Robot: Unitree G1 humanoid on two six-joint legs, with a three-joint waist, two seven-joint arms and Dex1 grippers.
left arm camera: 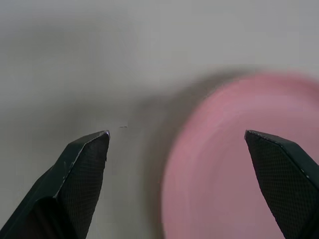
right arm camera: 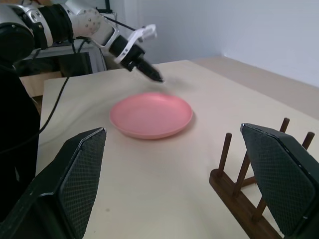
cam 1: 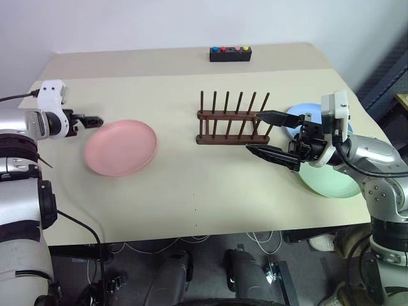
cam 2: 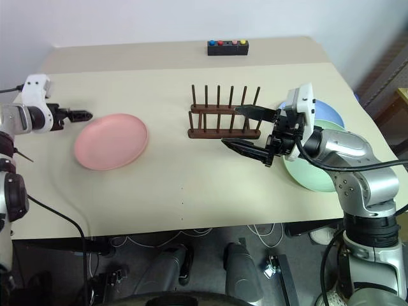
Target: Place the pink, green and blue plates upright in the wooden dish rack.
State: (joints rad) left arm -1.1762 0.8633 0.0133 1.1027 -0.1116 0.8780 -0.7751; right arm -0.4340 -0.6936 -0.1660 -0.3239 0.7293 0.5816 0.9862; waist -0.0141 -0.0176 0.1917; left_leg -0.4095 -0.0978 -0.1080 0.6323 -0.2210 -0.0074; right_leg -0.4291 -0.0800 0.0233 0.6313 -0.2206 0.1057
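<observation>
Three smooth round plates lie flat on the beige table point(cam 1: 191, 191). Nearest, the green plate point(cam 1: 331, 182) overlaps the blue plate point(cam 1: 296, 115) behind the right gripper point(cam 1: 262, 132), spread wide and empty. Farther left, the pink plate point(cam 1: 121, 146) sits beside the left gripper point(left arm camera: 177, 134), likewise wide and empty. Beyond stands the peg-lined wooden rack point(cam 1: 233, 121), bare.

Pink plate point(cam 1: 121, 146): uniform salmon pink, matte, no pattern.
Green plate point(cam 1: 331, 182): pale mint green, plain.
Blue plate point(cam 1: 294, 116): light blue, plain, as far as its exposed part shows.
Wooden dish rack point(cam 1: 233, 118): dark brown pegs and rails.
Tabletop point(cam 1: 191, 191): plain beige.
Box point(cam 1: 230, 53): black, carrying blue, red, yellow and pink buttons.
Left end effector point(cam 1: 92, 120) and right end effector point(cam 1: 261, 132): black fingers; the pads carry a fine cross-hatched texture. Wrist housings are white and silver-grey.
</observation>
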